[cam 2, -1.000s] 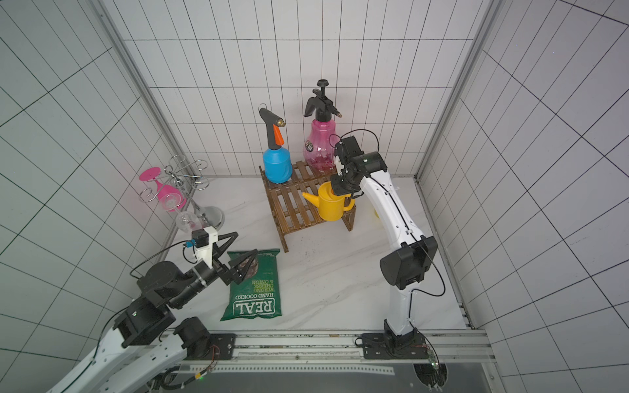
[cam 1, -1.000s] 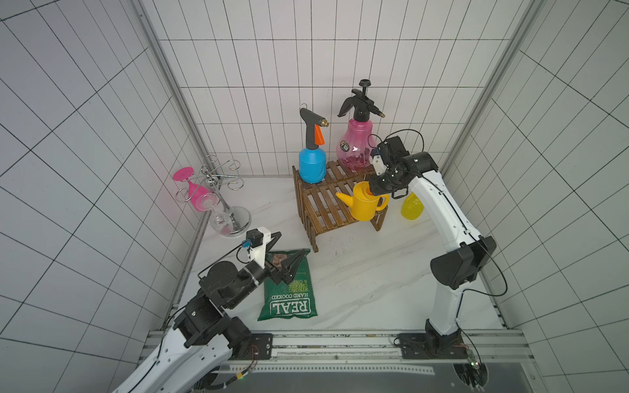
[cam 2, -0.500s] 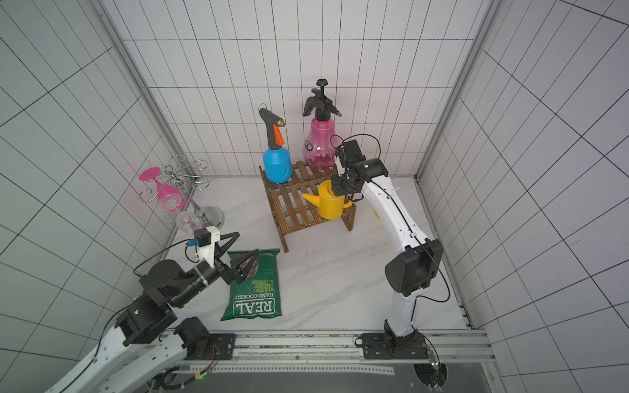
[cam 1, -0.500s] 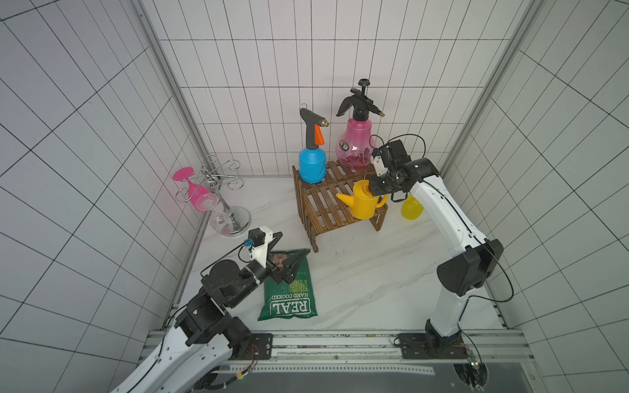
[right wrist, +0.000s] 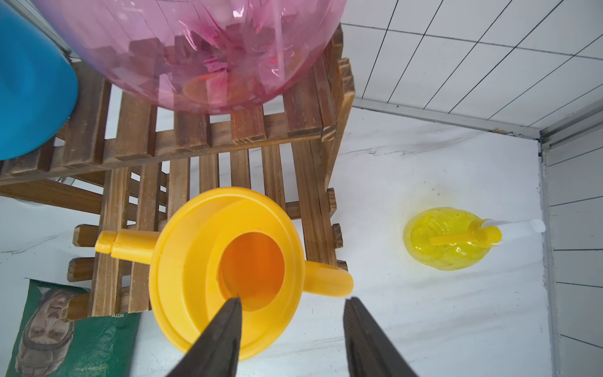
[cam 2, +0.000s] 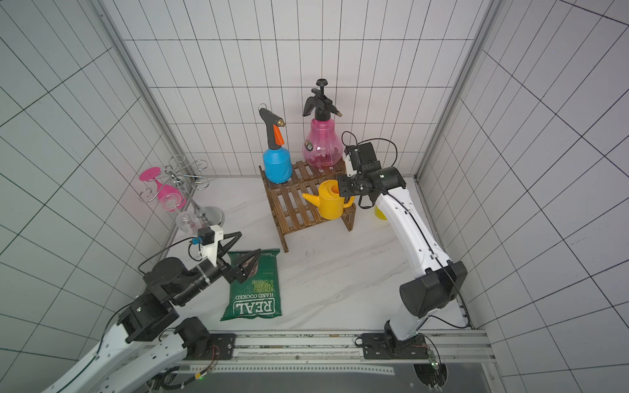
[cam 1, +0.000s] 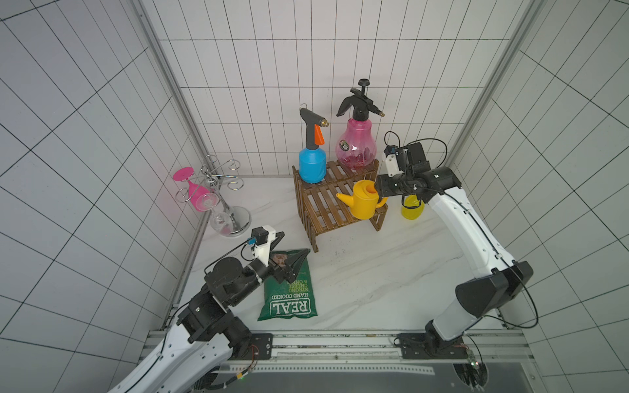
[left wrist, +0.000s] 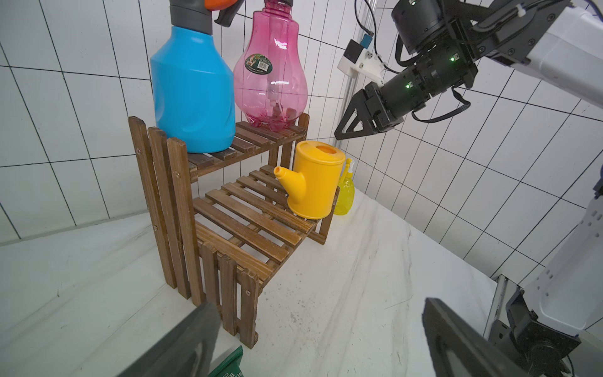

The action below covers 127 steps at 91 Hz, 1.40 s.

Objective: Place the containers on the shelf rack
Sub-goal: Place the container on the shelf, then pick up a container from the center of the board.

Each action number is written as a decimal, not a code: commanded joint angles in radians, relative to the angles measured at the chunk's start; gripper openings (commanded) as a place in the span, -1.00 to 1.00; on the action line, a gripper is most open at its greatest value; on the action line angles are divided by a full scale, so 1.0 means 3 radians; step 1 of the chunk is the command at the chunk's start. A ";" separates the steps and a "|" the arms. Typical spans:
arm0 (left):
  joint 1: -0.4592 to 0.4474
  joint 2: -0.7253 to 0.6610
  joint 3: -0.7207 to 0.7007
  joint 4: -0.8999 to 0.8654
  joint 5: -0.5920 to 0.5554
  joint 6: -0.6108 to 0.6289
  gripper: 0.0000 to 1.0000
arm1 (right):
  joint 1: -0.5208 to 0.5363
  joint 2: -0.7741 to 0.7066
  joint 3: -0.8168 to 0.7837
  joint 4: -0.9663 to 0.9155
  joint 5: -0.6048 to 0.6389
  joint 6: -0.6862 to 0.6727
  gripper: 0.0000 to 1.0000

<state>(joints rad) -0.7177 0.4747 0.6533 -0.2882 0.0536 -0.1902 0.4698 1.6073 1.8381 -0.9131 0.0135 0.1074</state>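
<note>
Nearest, the left fingers (cam 1: pixel 299 259) gape wide and empty over the top of 1 green crisp bag (cam 1: pixel 289 296) flat on the bench (cam 1: pixel 374 272). Beyond, 1 shelf rack (cam 1: pixel 326 209) bears 3 of the 4 containers: 1 yellow watering can (cam 1: pixel 366 204) on the lower tier, 1 blue sprayer (cam 1: pixel 311 166) and 1 pink sprayer (cam 1: pixel 355 148) on the upper (the small yellow spray bottle (cam 1: pixel 412 209) stands on the bench just beside the rack). The right fingers (right wrist: pixel 225 333), partly spread and empty, hang just above the can; 1 chrome holder (cam 1: pixel 240 219) carries 2 glasses (cam 1: pixel 199 200).
</note>
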 commanded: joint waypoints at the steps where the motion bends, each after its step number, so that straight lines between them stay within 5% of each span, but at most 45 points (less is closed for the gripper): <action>1: 0.0015 -0.0002 0.0114 0.0057 0.0037 0.0040 0.97 | -0.0076 -0.0522 -0.0400 0.0428 -0.0042 0.0000 0.23; 20: 0.0015 -0.0018 0.0049 0.0110 0.0038 -0.0040 0.97 | -0.1067 -0.1658 -0.2097 0.1931 -0.0869 0.0803 0.63; 39: 0.0015 -0.0015 -0.0006 0.0157 0.0071 -0.0063 0.97 | -0.2287 -0.1222 -0.2670 0.2291 -0.1778 0.1768 0.70; 62: 0.0015 -0.0097 -0.0056 0.0154 0.0083 -0.0092 0.97 | -0.2465 -0.0109 -0.1361 0.1322 -0.1812 0.1575 0.74; 101: 0.0014 0.0008 -0.0065 0.0251 0.0113 -0.0016 0.97 | -0.1775 0.1268 0.0983 -0.0890 -0.0115 0.2839 0.65; 127: 0.0015 -0.0023 -0.0066 0.0225 0.0092 0.0010 0.97 | -0.1706 0.1852 0.1637 -0.1086 -0.0308 0.2963 0.43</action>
<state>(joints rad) -0.7177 0.4751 0.6342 -0.2417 0.0757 -0.2016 -0.0444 2.1082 2.2589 -1.1622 -0.0944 0.9668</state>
